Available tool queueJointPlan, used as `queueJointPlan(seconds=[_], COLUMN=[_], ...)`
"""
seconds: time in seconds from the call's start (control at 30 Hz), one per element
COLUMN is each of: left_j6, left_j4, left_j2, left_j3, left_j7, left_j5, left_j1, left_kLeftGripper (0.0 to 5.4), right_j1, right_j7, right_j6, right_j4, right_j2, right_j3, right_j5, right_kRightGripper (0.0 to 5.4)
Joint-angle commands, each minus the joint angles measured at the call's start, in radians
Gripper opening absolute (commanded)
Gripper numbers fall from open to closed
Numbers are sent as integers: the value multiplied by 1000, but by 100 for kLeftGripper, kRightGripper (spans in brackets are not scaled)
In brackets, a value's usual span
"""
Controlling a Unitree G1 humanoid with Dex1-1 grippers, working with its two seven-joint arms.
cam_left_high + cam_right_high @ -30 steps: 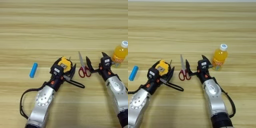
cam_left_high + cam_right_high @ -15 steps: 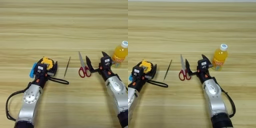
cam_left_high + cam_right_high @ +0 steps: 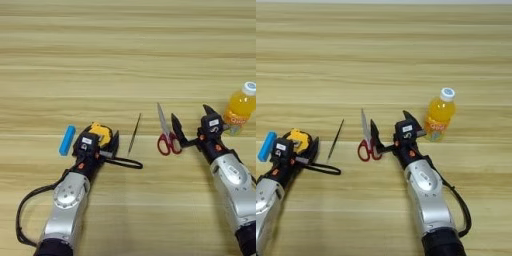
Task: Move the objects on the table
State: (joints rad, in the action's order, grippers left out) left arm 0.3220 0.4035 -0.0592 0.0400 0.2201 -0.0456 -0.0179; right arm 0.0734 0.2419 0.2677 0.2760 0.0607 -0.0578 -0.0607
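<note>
left eye view: on the table (image 3: 125, 60), the left gripper (image 3: 100, 141) sits clamped on the yellow-black tape measure (image 3: 101, 133), its black strap (image 3: 125, 162) trailing toward 3 o'clock. the small blue piece (image 3: 67, 140) lies just at its 9 o'clock, the thin dark stick (image 3: 134, 132) near at 2 o'clock.

right eye view: the right gripper (image 3: 390, 128) stands with fingers spread wide, bearing nothing. the red-handled scissors (image 3: 366, 141) lie just beside it at 9 o'clock, the orange-drink bottle (image 3: 438, 114) upright at 3 o'clock.
</note>
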Motion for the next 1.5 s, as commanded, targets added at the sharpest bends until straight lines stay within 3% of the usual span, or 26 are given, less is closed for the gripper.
queueJointPlan(seconds=[0.03,0.33,0.37,0.6,0.73,0.87,1.2,1.5], left_j6=[28,62,65,95,119,111,-15,-81], left_j4=[46,133,137,130,77,-21,-341,-345], left_j2=[4,3,3,6,9,5,-49,-109], left_j3=[-5,-2,-2,-1,2,11,-36,-117], left_j7=[3,4,2,-3,6,10,-19,-34], left_j5=[1,14,16,17,8,3,-1,-2], left_j1=[37,64,65,63,49,19,-70,-99], left_kLeftGripper=[410,410,439,500,538,538,538,538], right_j1=[5,5,5,2,1,0,-7,-13], right_j7=[-6,-8,-8,-13,-15,-14,-13,-14], right_j6=[-17,-18,-18,-17,-16,-17,-22,-27], right_j4=[-6,-7,-6,-7,-9,-11,-23,-33], right_j2=[-4,-4,-4,-2,-1,1,3,3], right_j3=[-2,-6,-6,-9,-9,-9,-9,-11], right_j5=[6,8,8,7,5,4,2,3], right_kRightGripper=[540,540,540,540,540,540,540,540])
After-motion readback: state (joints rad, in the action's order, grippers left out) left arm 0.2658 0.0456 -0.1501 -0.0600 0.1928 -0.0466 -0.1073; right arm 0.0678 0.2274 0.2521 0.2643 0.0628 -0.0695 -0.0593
